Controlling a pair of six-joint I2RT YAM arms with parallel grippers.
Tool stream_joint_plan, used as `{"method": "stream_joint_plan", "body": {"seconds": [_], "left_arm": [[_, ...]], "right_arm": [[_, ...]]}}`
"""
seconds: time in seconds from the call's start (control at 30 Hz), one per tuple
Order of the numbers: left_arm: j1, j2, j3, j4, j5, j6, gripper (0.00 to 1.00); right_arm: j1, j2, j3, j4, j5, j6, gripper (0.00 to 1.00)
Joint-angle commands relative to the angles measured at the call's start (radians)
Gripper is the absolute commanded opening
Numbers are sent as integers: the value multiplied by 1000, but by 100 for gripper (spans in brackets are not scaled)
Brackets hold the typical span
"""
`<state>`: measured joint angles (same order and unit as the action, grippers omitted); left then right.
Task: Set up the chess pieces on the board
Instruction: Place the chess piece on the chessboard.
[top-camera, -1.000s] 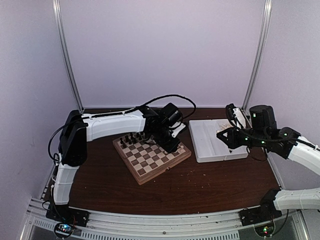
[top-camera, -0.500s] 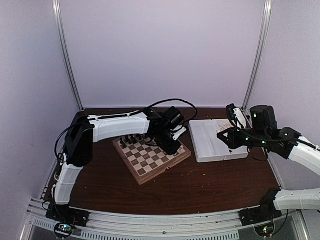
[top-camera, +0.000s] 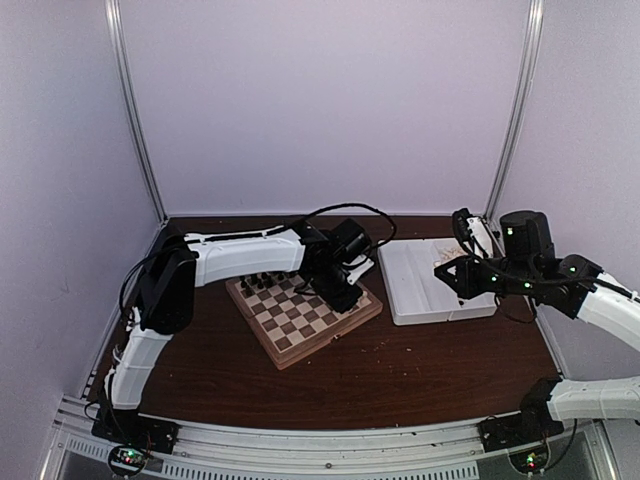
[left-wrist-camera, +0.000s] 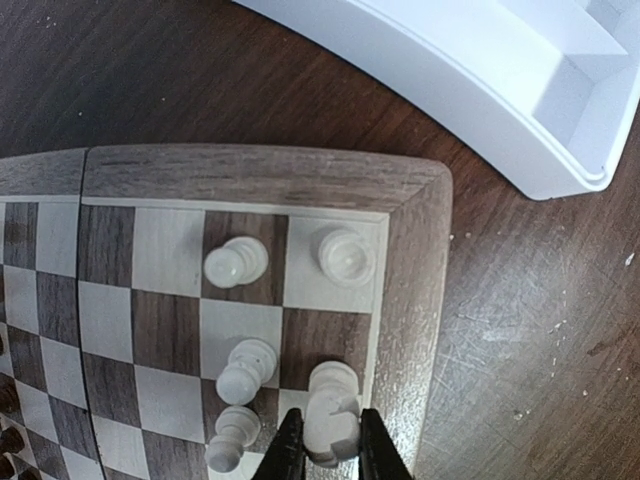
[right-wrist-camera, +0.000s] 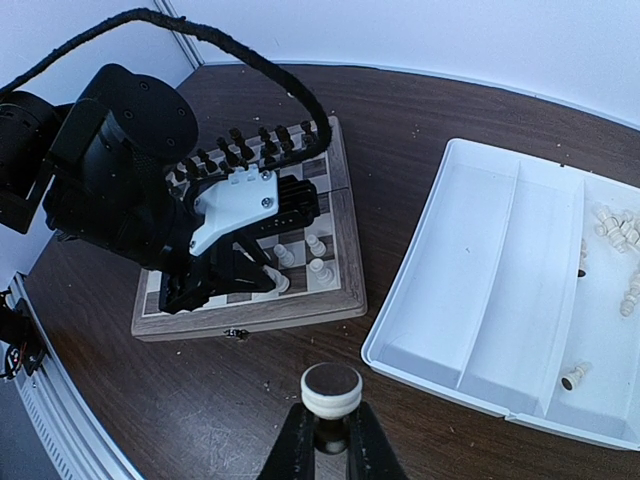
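On the left half of the dark brown wooden table (top-camera: 400, 380) lies the square wooden chessboard with light and dark checkered squares and a thick pale rim (top-camera: 285, 355), turned at an angle to the table's edges. Small dark brown-black chess figures (top-camera: 262, 278) stand in rows along its far left edge. The left arm reaches across the board from the left, and the left gripper (top-camera: 345, 292) hangs over the board's right edge.

In the left wrist view its two black fingers are pinched on a small cream-white chess piece (left-wrist-camera: 330, 420) over the column of squares just inside the rim. I cannot tell whether that piece touches the board or sits a little above it. Four other tiny cream-white figures (left-wrist-camera: 247, 368) stand in the same corner: two side by side in the last row and two nearer the fingers, all upright and apart from each other.

Just right of the board, not touching it, sits the white rectangular plastic tray with long compartments (top-camera: 410, 300). In the right wrist view, loose cream-white pieces (right-wrist-camera: 615, 228) are clustered in a compartment at its far side, and one more lies on its side nearer the front.

Above the tray's right part hovers the right gripper (top-camera: 448, 272). Its fingers are closed around a round-based cream-white piece (right-wrist-camera: 331, 390), whose flat circular end faces the wrist camera, clear of the table.
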<state>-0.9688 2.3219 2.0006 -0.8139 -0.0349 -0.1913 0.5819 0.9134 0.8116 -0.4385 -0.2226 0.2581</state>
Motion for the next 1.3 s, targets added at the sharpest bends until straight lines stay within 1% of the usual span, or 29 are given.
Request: {"method": "stream_joint_plan", "body": {"seconds": [0.0,0.77,1.07,1.13,1.27], "left_arm": [[-4,15,45,16,-8,14,14],[-3,44,64,17,-13,13,15],[-4,44,64,16,-18,11,23],[-4,42,64,16,-15,11,27],[-3,39,64,15,-16,10,28]], "right_arm": [[-7,-16,26,-11,26,-12,1],[-10,-16,26,-17,31,-16,1],[-10,-16,23,-17,32,-16,1],[-10,-16,23,-16,31,-15,1],[-11,-16,21,-16,31,-14,1]]}}
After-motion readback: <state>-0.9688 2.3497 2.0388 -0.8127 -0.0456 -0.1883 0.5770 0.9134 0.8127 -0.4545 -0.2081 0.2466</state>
